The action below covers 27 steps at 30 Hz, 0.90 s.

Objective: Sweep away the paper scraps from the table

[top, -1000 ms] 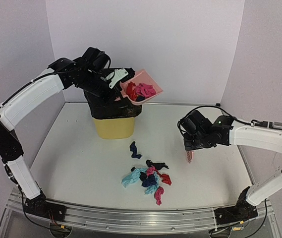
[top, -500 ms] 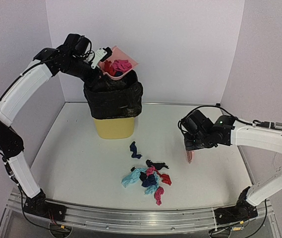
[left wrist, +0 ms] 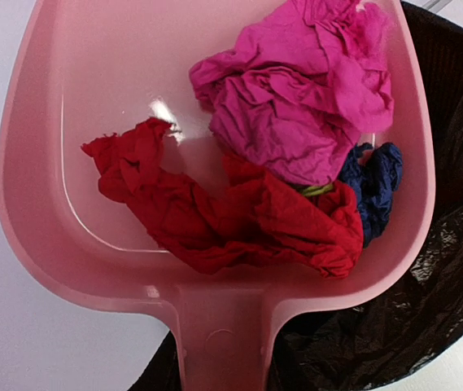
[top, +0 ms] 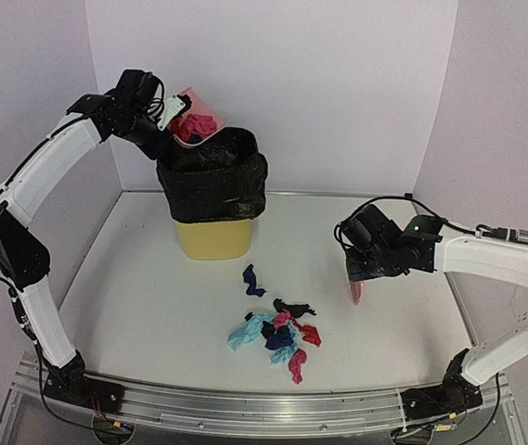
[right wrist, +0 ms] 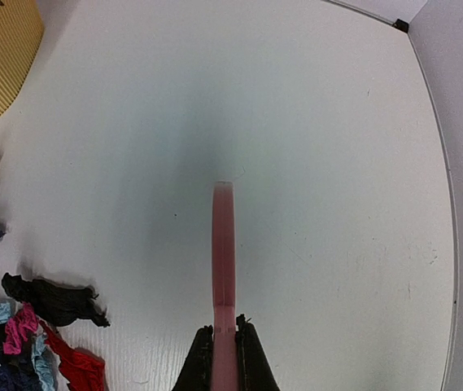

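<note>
My left gripper (top: pixel 165 108) is shut on the handle (left wrist: pixel 219 342) of the pink dustpan (top: pixel 194 109), which it holds tilted above the black-lined bin (top: pixel 212 176). Its fingers show at the bottom edge of the left wrist view. In the pan (left wrist: pixel 93 122) lie pink (left wrist: pixel 296 98), red (left wrist: pixel 239 220) and navy (left wrist: pixel 373 183) paper scraps. More paper scraps (top: pixel 277 334) lie in a pile on the table (top: pixel 134 278), and a navy one (top: pixel 252 280) sits apart behind them. At mid right my right gripper (top: pixel 354 276) is shut on the pink hand brush (right wrist: pixel 224 252), which points down at the tabletop.
The bin's yellow base (top: pixel 212 239) stands at the back, left of centre. White walls enclose the table, and an aluminium rail (top: pixel 245 408) runs along its front edge. In the right wrist view the pile (right wrist: pixel 28 342) lies left of the brush.
The left arm has swung the dustpan leftward from the bin's right side to above its opening and tipped it steeper. The right arm and brush have hardly moved.
</note>
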Each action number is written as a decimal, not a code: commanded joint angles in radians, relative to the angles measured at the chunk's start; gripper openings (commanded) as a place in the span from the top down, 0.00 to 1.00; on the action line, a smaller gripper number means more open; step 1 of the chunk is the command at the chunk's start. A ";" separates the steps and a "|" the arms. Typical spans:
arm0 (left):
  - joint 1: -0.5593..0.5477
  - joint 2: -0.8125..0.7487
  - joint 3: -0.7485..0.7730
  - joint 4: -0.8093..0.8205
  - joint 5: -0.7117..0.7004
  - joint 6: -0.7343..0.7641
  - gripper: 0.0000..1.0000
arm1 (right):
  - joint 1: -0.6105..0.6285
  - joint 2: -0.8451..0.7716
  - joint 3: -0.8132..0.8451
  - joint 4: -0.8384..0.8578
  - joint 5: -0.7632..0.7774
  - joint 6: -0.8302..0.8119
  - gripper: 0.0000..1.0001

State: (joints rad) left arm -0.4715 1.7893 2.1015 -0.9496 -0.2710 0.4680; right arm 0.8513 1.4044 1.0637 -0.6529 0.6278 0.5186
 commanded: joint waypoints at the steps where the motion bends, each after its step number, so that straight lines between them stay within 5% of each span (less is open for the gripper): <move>1: -0.003 -0.041 -0.048 0.114 -0.078 0.169 1.00 | -0.005 -0.023 0.011 -0.010 0.026 -0.015 1.00; 8: -0.018 -0.040 -0.097 0.257 -0.292 0.403 1.00 | -0.005 -0.017 0.029 -0.021 0.041 -0.009 1.00; 27: -0.061 -0.127 -0.319 0.757 -0.475 0.944 1.00 | -0.005 0.001 0.044 -0.036 0.056 0.008 1.00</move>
State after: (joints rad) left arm -0.5331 1.7278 1.8258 -0.3914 -0.6864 1.2595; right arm 0.8513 1.4078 1.0718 -0.6797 0.6586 0.5095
